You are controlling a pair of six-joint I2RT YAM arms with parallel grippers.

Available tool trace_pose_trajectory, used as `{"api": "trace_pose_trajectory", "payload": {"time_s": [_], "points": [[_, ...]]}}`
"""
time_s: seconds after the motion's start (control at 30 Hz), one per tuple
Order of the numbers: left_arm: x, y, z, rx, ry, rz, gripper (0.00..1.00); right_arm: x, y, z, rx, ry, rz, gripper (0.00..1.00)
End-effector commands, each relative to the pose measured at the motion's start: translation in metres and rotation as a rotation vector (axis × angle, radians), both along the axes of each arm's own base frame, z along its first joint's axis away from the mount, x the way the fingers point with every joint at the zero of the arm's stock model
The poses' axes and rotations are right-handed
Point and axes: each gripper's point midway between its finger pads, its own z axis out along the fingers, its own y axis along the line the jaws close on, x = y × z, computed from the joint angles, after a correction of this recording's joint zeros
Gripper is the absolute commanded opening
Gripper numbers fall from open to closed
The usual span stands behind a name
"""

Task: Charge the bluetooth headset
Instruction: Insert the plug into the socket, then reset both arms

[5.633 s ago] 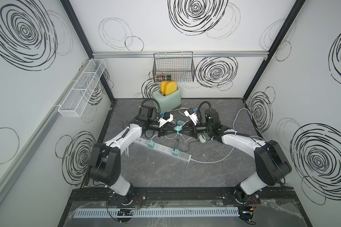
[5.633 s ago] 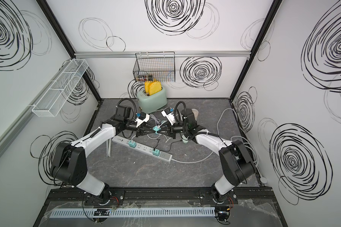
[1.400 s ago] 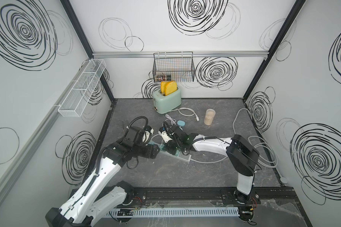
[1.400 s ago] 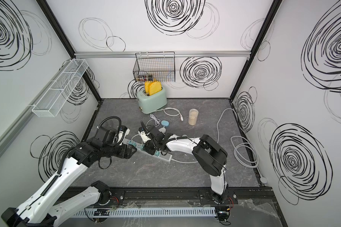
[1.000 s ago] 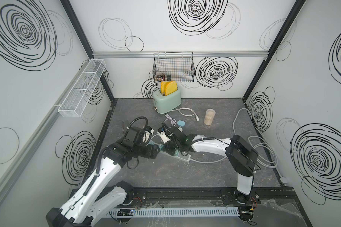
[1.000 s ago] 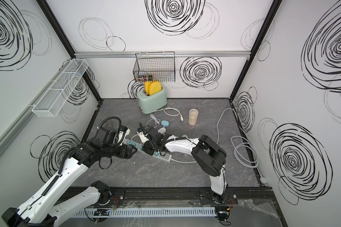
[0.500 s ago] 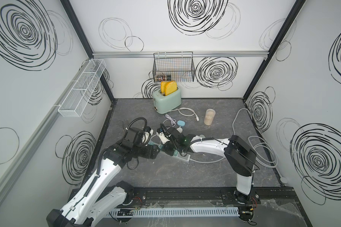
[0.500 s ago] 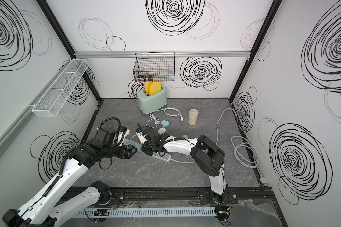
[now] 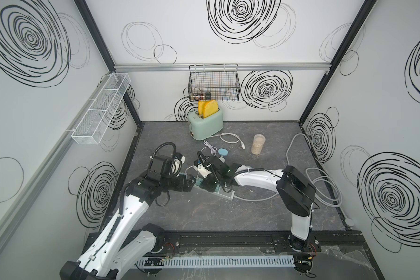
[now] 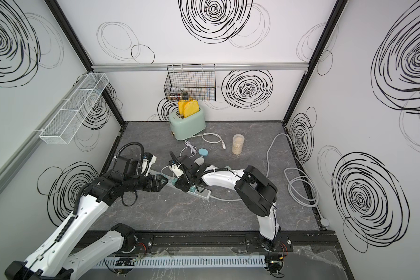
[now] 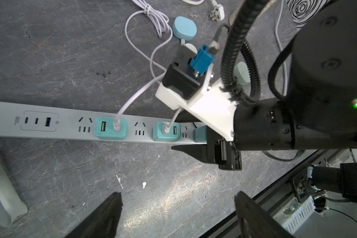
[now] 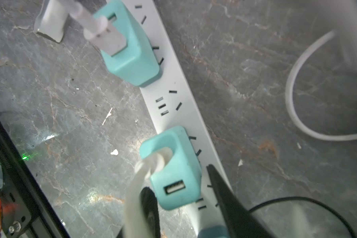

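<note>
- Left claw point(image 11: 177, 194) hangs wide open and empty above the tabletop point(image 11: 50, 51)
- Right claw point(image 12: 178, 178) has just loosened: its jaws stand apart either side of the teal charger point(image 12: 181, 152), which sits in the power strip point(image 12: 173, 78), so plugging-in looks finished
- Headset point(image 9: 223, 152) lies near, behind the strip
- The strip's tiny mark resembles "20", unclear

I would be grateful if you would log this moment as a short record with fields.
power strip: flat on the table
cabled adapter: plugged into the strip, untouched
second cabled adapter: plugged in too
right hand: open, fingers either side of the second cabled adapter
left hand: open, empty, above the table
blue oval device: on the table, untouched
</note>
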Motion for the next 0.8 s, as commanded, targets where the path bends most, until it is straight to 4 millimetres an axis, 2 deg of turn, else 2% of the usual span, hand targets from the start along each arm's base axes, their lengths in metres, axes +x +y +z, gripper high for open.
{"api": "trace_pose_trajectory", "payload": {"time_s": [0.0, 0.13, 0.2, 0.33, 0.4, 0.43, 0.53, 0.6, 0.7, 0.77], "points": [[0.017, 0.005, 0.028, 0.01, -0.107, 0.031, 0.94, -0.014, -0.004, 0.035, 0.026, -0.001, 0.0, 0.53], [0.036, 0.007, 0.048, 0.009, -0.191, 0.072, 1.0, -0.03, -0.016, 0.079, 0.125, -0.049, 0.008, 0.55], [0.048, 0.007, 0.065, -0.005, -0.255, 0.108, 0.97, -0.033, -0.026, 0.104, 0.188, -0.088, -0.005, 0.56], [0.068, 0.001, 0.103, -0.025, -0.437, 0.168, 0.96, -0.018, -0.062, 0.148, 0.307, -0.21, -0.098, 0.62], [0.074, -0.005, 0.114, -0.017, -0.546, 0.179, 0.96, -0.001, -0.087, 0.161, 0.364, -0.232, -0.15, 0.63], [0.077, -0.009, 0.119, -0.002, -0.604, 0.173, 0.96, 0.01, -0.102, 0.168, 0.387, -0.256, -0.19, 0.73], [0.087, -0.009, 0.124, 0.092, -0.732, 0.227, 0.97, 0.042, -0.151, 0.184, 0.457, -0.357, -0.318, 0.84], [0.089, -0.011, 0.124, 0.112, -0.808, 0.251, 0.97, 0.058, -0.184, 0.192, 0.509, -0.423, -0.402, 0.98], [0.087, -0.005, 0.121, 0.111, -0.927, 0.311, 0.97, 0.08, -0.237, 0.192, 0.559, -0.491, -0.562, 0.98], [0.083, 0.009, 0.114, 0.133, -0.976, 0.376, 0.97, 0.093, -0.27, 0.186, 0.569, -0.51, -0.677, 0.98]]}}
